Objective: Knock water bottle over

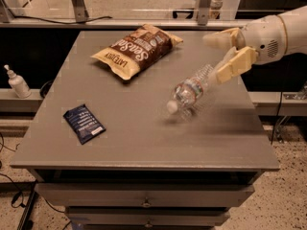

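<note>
The water bottle (191, 93) is a clear ribbed plastic bottle with a white cap and a red-and-white label. It is tipped far over on the right part of the grey table (144, 133), cap pointing down-left, base up toward the gripper, blurred by motion. My gripper (222, 53) is at the table's right side, above and right of the bottle. Its two cream fingers (235, 66) are spread apart with nothing between them; the lower finger is at the bottle's base.
A brown chip bag (138, 49) lies at the back middle of the table. A dark blue packet (84, 123) lies at the front left. A small white pump-top bottle (17, 82) stands on a ledge left of the table. Drawers sit below the tabletop.
</note>
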You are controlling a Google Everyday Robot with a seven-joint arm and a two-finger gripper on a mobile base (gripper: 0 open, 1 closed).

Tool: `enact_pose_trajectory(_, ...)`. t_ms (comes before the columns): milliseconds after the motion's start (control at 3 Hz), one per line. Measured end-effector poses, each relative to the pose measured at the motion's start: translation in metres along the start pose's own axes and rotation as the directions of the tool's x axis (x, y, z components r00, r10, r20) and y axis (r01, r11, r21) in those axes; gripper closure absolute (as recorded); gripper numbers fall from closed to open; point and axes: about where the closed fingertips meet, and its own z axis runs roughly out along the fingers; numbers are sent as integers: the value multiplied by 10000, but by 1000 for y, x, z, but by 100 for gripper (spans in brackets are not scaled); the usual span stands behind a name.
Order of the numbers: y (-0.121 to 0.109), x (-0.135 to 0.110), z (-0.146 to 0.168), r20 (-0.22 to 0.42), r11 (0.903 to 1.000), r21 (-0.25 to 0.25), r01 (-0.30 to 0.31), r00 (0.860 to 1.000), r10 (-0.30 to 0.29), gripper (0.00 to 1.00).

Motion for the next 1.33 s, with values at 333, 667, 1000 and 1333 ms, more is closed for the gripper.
enact_pose_trajectory(333, 7, -3, 2, -12, 9999, -111, 58, 10000, -58, 0)
enact_pose_trajectory(667, 3, 0, -9, -114, 9996, 267, 46, 9999, -43, 0)
enact_pose_trajectory(1000, -14, 12, -51, -312, 9891, 1475, -11, 9995, 57, 0)
enact_pose_trajectory(1333, -32, 25, -104, -674, 9621, 2727, 7, 9976, 183, 0)
